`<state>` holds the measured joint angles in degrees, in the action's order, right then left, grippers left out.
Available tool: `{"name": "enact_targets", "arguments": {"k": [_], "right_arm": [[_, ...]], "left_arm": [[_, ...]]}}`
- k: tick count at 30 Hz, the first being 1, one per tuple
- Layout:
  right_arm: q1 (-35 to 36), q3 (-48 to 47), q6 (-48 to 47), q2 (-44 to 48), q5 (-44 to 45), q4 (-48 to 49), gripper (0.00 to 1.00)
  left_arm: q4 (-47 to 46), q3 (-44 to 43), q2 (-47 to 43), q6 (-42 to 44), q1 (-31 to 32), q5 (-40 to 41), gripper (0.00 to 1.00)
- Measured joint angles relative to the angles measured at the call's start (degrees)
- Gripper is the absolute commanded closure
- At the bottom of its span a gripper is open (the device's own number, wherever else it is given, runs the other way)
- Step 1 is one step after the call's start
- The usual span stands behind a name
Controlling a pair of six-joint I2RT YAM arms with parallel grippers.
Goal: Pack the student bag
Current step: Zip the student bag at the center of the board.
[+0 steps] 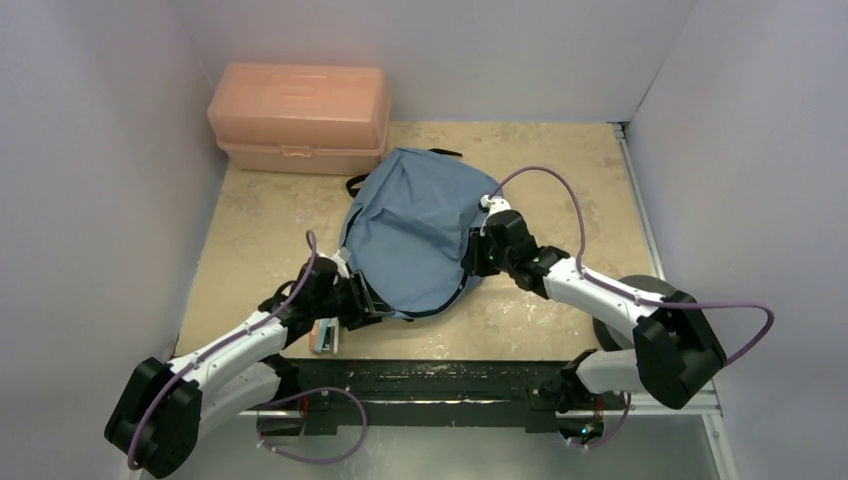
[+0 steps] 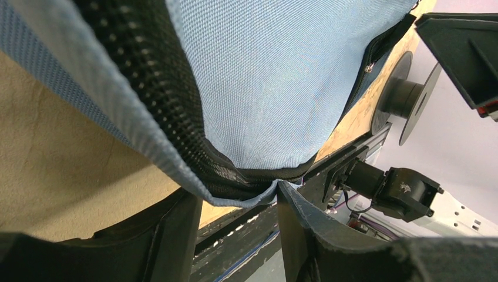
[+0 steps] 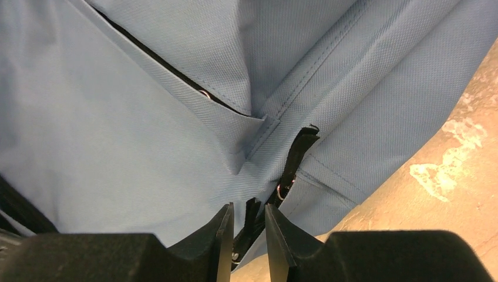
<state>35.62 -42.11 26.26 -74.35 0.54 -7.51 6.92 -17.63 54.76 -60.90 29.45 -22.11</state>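
Limp, light student bag (image 1: pixel 415 225), probably best taken by its stitched hems.
Left gripper (image 2: pixel 235 191) gapes at the seven o'clock rim; right gripper (image 3: pixel 248 208) is nearly closed around the three o'clock strap (image 3: pixel 296 153), pinch unclear.

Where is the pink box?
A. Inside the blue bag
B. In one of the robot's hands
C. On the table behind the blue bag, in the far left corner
C: the pink box sits closed in the far left corner, behind the blue bag, and neither hand is near it.
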Motion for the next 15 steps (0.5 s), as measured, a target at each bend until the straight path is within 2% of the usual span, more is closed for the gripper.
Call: {"name": "enact_targets", "arguments": {"k": [15], "right_arm": [[2.45, 0.35, 0.26, -5.07, 2.01, 2.75, 0.74]], "left_arm": [[-0.07, 0.00, 0.00, -0.24, 0.26, 0.22, 0.53]]}}
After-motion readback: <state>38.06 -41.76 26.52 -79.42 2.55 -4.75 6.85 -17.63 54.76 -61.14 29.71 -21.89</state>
